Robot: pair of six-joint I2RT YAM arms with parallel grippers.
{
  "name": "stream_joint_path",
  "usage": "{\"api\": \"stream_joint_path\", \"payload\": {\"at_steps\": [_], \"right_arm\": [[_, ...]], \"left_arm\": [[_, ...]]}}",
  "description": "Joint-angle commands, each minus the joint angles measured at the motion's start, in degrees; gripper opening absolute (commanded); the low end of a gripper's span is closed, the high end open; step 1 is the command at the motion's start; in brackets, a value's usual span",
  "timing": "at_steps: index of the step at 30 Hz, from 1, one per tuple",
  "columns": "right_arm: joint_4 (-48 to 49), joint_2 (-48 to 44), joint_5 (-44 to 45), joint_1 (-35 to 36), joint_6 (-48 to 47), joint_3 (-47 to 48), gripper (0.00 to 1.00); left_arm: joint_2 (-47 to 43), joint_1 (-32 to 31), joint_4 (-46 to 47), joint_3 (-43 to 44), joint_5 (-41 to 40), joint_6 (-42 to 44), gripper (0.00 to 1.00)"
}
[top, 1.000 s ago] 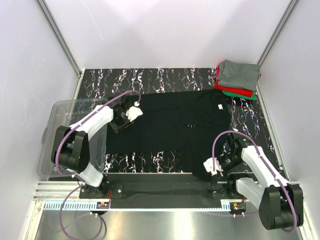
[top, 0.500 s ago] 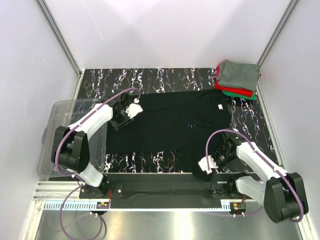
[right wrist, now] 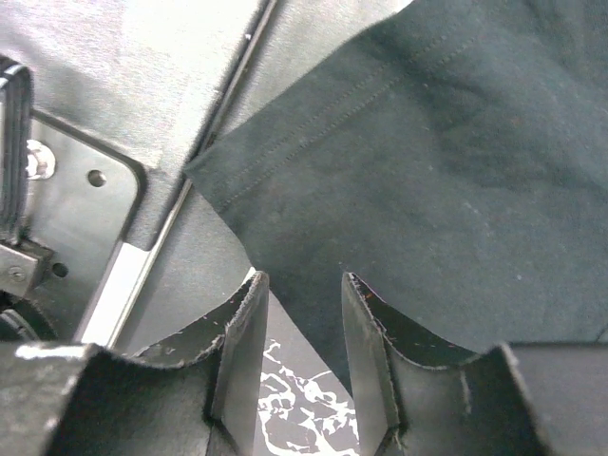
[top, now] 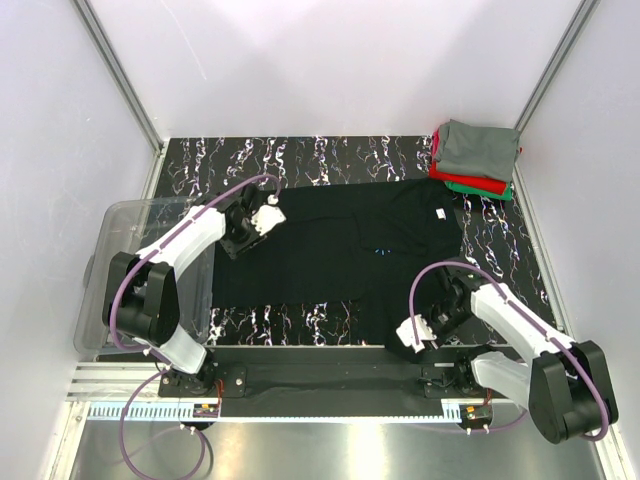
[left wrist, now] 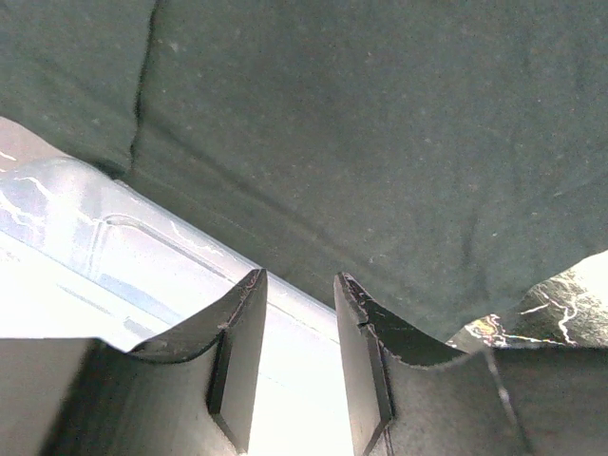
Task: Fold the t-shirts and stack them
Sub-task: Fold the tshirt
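A black t-shirt (top: 330, 255) lies spread flat on the marbled table (top: 300, 160), its white neck tag (top: 440, 214) towards the right. Folded t-shirts (top: 476, 158) are stacked at the back right, grey on top of red and green. My left gripper (top: 266, 217) hovers at the middle of the shirt's left edge; in the left wrist view it (left wrist: 299, 285) is open and holds nothing, with black cloth (left wrist: 380, 123) just beyond the tips. My right gripper (top: 409, 333) is at the shirt's near right corner, open (right wrist: 299, 285), and the cloth edge (right wrist: 446, 152) runs across the gap between its tips.
A clear plastic bin (top: 110, 300) stands off the table's left edge, its rim (left wrist: 114, 237) right below my left fingers. The arms' metal base rail (right wrist: 66, 209) lies just beyond the shirt's near corner. White walls close in the table.
My right gripper has moved left and nearer to the shirt's front corner, its jaws narrowing a little. My left gripper has shifted slightly towards the back.
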Motion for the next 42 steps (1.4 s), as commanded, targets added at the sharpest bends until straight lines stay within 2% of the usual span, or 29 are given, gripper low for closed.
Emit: {"api": "stream_joint_path", "payload": {"at_steps": [1,13,20,21,23,24,26,29,33,37,42], "right_arm": [[-2.3,1.3,0.7,0.9,-2.2,2.7,0.44],[0.9,8.6,5.1,3.8,-2.2,3.4,0.39],[3.6,10.3,6.8,5.9,0.8,2.7,0.24],[3.6,11.0,6.9,6.1,1.4,3.1,0.16],[2.8,10.4,6.7,6.4,3.3,3.7,0.11],[1.8,9.7,6.4,6.3,4.3,4.5,0.04],[1.3,7.1,6.2,6.2,8.1,5.1,0.01],[0.2,-0.8,5.2,6.2,13.0,6.6,0.00],[-2.5,-5.8,6.2,6.2,18.4,8.3,0.00],[-2.6,-7.3,8.6,6.2,24.7,8.6,0.00],[-1.9,-7.5,10.9,6.3,27.8,8.3,0.00]], "left_arm": [[0.2,0.3,0.7,2.6,-1.3,0.1,0.39],[0.8,0.3,0.3,5.3,-3.3,1.3,0.40],[1.4,0.6,0.3,5.9,-3.8,1.9,0.40],[1.4,0.6,0.1,6.2,-3.8,2.0,0.40],[1.4,0.6,0.0,6.3,-3.7,2.6,0.40],[1.1,0.6,-0.4,6.2,-3.7,2.9,0.40],[-0.5,0.6,-1.0,5.5,-3.0,5.6,0.40],[-3.7,0.6,-2.9,2.0,-0.8,12.0,0.39],[-5.6,0.5,-6.5,-2.9,0.3,18.1,0.40],[-4.8,0.6,-9.1,-4.1,-0.3,21.4,0.40],[-2.9,0.2,-12.6,-5.6,-0.1,23.4,0.41]]}}
